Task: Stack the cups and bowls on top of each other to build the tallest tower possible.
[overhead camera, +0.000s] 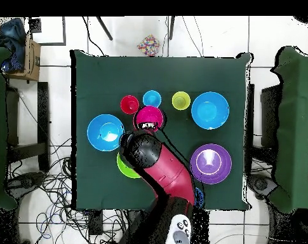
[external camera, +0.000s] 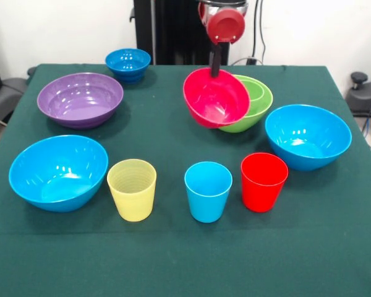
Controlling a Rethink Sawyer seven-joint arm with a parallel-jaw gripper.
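Note:
My gripper (external camera: 215,67) is shut on the rim of the small pink-red bowl (external camera: 215,97). It holds the bowl tilted, its opening towards the table's front, and the bowl overlaps the large lime-green bowl (external camera: 258,106). In the overhead view the gripper (overhead camera: 147,126) is at the pink-red bowl (overhead camera: 148,117), and the arm hides most of the lime-green bowl (overhead camera: 124,169). The yellow cup (external camera: 132,189), light blue cup (external camera: 208,190) and red cup (external camera: 263,181) stand upright in a row at the front. I cannot make out the green cup.
Two large light blue bowls (external camera: 58,171) (external camera: 307,135) sit at the front left and at the right. The purple bowl (external camera: 80,98) and the small dark blue bowl (external camera: 128,64) sit at the far left. Chairs and cables surround the table (overhead camera: 93,70).

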